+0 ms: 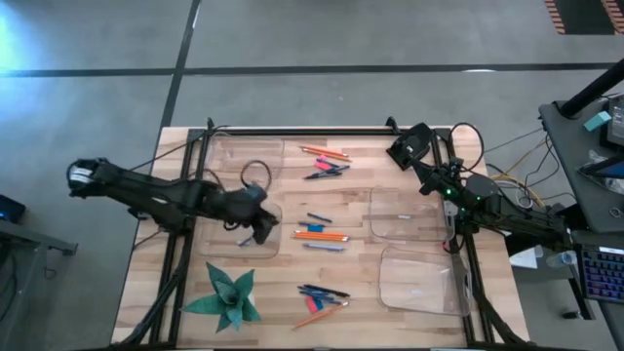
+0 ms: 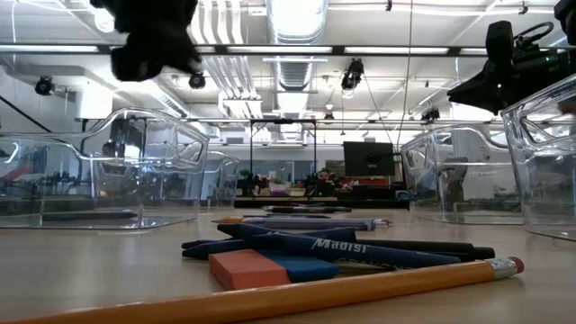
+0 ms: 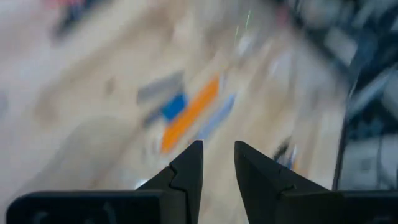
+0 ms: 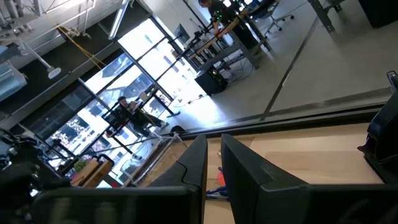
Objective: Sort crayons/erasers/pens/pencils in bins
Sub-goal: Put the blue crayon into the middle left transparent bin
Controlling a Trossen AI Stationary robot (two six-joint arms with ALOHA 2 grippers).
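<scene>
Three loose heaps lie on the wooden table between the clear bins. The far heap (image 1: 327, 161) holds orange pencils, a pink eraser and dark pens. The middle heap (image 1: 322, 232) has pencils, a blue piece and a grey stick. The near heap (image 1: 322, 295) has pens, a pencil and erasers. My left gripper (image 1: 261, 232) hangs open above the near-left bin (image 1: 234, 244), beside the middle heap and raised off the table (image 2: 153, 40). Its wrist view shows an orange pencil (image 3: 189, 115) ahead, with nothing between the fingers (image 3: 219, 152). My right gripper (image 1: 400, 151) waits shut (image 4: 214, 146) over the far right corner.
A green spiky paper star (image 1: 226, 297) sits at the near left. A far-left bin (image 1: 244, 156) and two right-hand bins (image 1: 409, 214) (image 1: 419, 278) stand on the table. In the low view a pencil (image 2: 270, 301), pink eraser (image 2: 245, 268) and pens (image 2: 360, 250) lie closest.
</scene>
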